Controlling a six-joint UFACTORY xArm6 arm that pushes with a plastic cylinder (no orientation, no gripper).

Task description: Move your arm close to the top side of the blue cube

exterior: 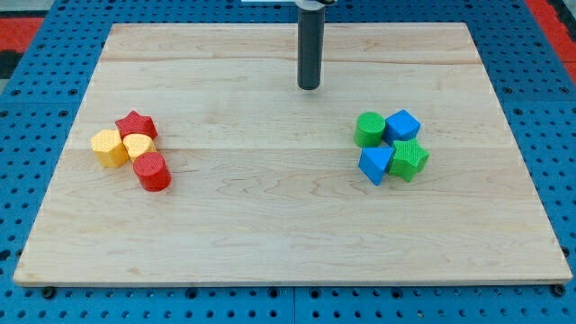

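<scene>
At view's right of tabletop [270, 225]: blue cube [403, 124] beside green cylinder [369, 129] | my tip [309, 87] up-left of it, well apart | no claw fitted, nothing held | cube's top side faces open board

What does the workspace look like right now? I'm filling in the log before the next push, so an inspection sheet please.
Surface: wooden board, flat, lying on a blue pegboard.
Job's things: blue cube in the cluster at the view's right, touching the green cylinder; my tip stands apart from it, toward the view's upper left.
Clutter: blue triangular block and green star just below the cube; at the view's left, red star, yellow hexagonal block, yellow heart, red cylinder, bunched together.
Hand: none; a rod only.
Cables: nothing seen.
Surroundings: red patches at the view's top corners.
</scene>
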